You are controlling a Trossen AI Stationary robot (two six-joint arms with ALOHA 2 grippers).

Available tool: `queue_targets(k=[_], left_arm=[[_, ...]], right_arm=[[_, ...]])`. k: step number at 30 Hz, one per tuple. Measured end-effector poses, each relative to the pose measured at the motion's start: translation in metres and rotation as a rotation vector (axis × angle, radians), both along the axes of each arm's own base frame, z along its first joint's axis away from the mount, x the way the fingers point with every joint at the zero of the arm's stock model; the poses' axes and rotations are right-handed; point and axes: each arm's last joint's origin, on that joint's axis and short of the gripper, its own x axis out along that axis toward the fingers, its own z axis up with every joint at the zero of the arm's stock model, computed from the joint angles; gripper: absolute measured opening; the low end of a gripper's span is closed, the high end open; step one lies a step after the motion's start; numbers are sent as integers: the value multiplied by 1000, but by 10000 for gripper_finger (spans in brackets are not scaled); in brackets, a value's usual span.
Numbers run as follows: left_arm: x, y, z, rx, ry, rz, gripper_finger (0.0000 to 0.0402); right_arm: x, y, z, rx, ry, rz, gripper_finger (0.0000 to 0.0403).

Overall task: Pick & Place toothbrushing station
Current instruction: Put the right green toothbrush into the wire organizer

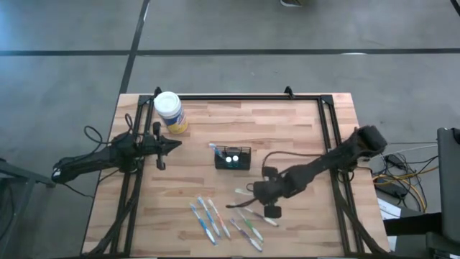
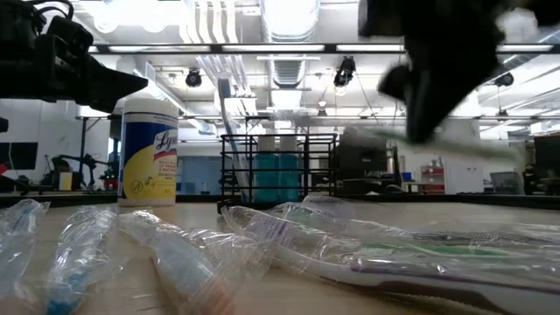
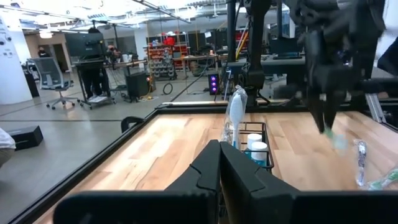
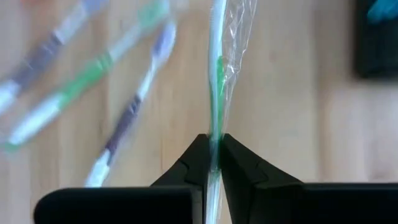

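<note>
The toothbrushing station [image 1: 248, 152], a small black mesh box, stands mid-table with a wrapped toothbrush [image 3: 235, 112] upright in it and two white caps beside that. My right gripper [image 4: 214, 155], just right of the station and above the table, is shut on a wrapped green toothbrush [image 4: 217, 74]. More wrapped toothbrushes lie flat near the front edge, blue ones [image 1: 205, 218] and green and purple ones [image 1: 249, 229]. My left gripper [image 1: 176, 143] is shut on nothing and waits level at the table's left. My right gripper pinches the green toothbrush, wrapper and all, between its two fingers on the handle [image 4: 215, 140]. The fingers slant down from the table's right side. The brush is lifted clear of the table [image 2: 455, 140] and lies roughly level.
A round yellow canister with a white lid [image 1: 170, 111] stands at the far left of the table. Black frame rails [image 1: 330, 129] run along the table's sides and far edge. Bare wood lies between the station and the loose toothbrushes.
</note>
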Motion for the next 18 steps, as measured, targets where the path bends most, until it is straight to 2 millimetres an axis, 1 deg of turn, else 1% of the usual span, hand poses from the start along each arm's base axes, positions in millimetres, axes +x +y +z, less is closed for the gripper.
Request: queue_targets(k=[2, 5, 9, 11, 14, 18], left_arm=[[0, 0, 0, -2, -2, 0, 11], [0, 0, 0, -10, -6, 0, 12], [0, 0, 1, -19, -10, 0, 12], [0, 0, 1, -26, -11, -1, 12], [0, 0, 1, -40, -14, -1, 12], [0, 0, 1, -42, -14, -1, 12]], right_arm=[[-4, -4, 20, -13, -93, 17, 23], [-12, -12, 47, 15, -272, 55, 23], [-29, -28, 72, 36, -504, 91, 23], [-42, -39, 78, 34, -579, 90, 23], [-63, -56, 82, 23, -647, 70, 23], [-92, -71, 90, -5, -769, 78, 23]])
